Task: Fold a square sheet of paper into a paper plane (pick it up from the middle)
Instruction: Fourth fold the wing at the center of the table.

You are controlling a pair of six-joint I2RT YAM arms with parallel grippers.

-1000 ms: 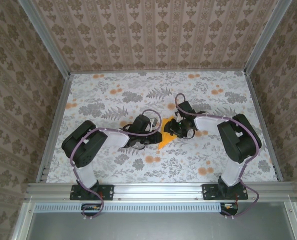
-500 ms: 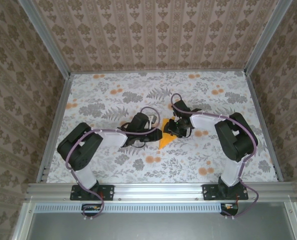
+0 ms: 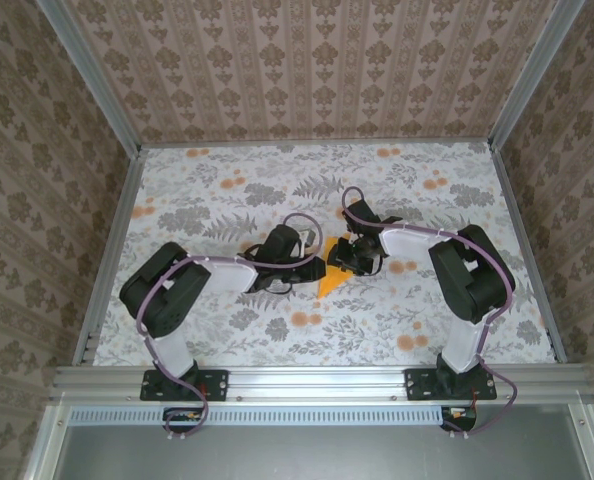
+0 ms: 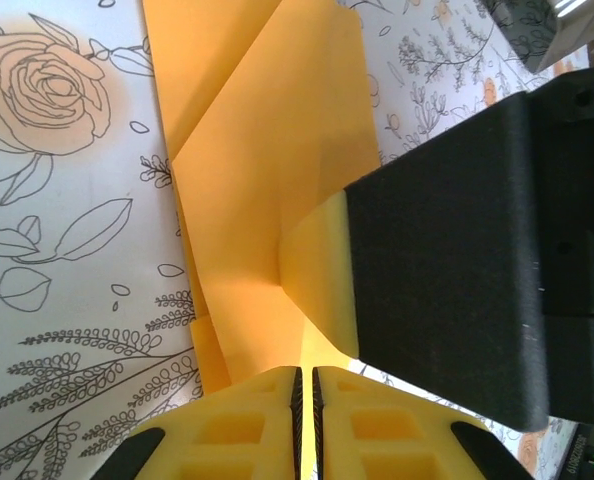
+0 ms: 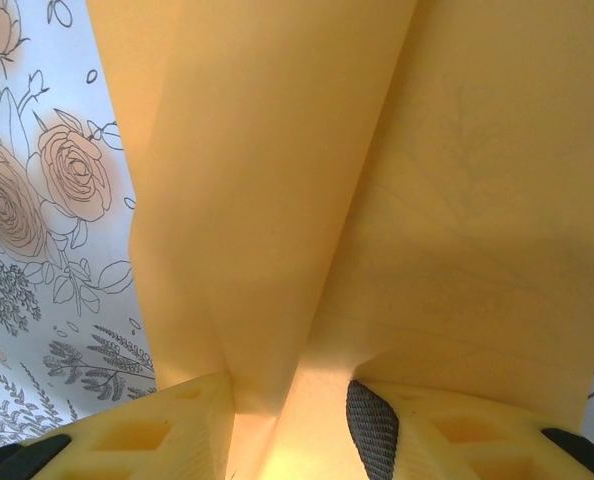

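The square sheet of paper [image 3: 327,283], plain orange-yellow, is folded into a pointed paper plane shape and sits mid-table between both grippers. My left gripper [image 3: 314,268] reaches it from the left. In the left wrist view its yellow fingers [image 4: 247,420] are shut, with an edge of the paper [image 4: 257,180] running into the thin slit between the pads of my left gripper [image 4: 305,375]. My right gripper [image 3: 346,260] comes in from the right. Its jaws [image 5: 289,395] stand apart around a raised fold of the paper [image 5: 277,200], and the right pad [image 5: 372,430] is bare.
The table [image 3: 207,200] carries a white cloth printed with grey leaves and small orange flowers. Patterned walls and aluminium rails [image 3: 112,250] close it in on three sides. The right gripper's black body [image 4: 457,250] sits close against the left gripper.
The right gripper has turned a little over the paper, and the paper's visible patch looks about the same. The left gripper has stayed on the paper's left edge.
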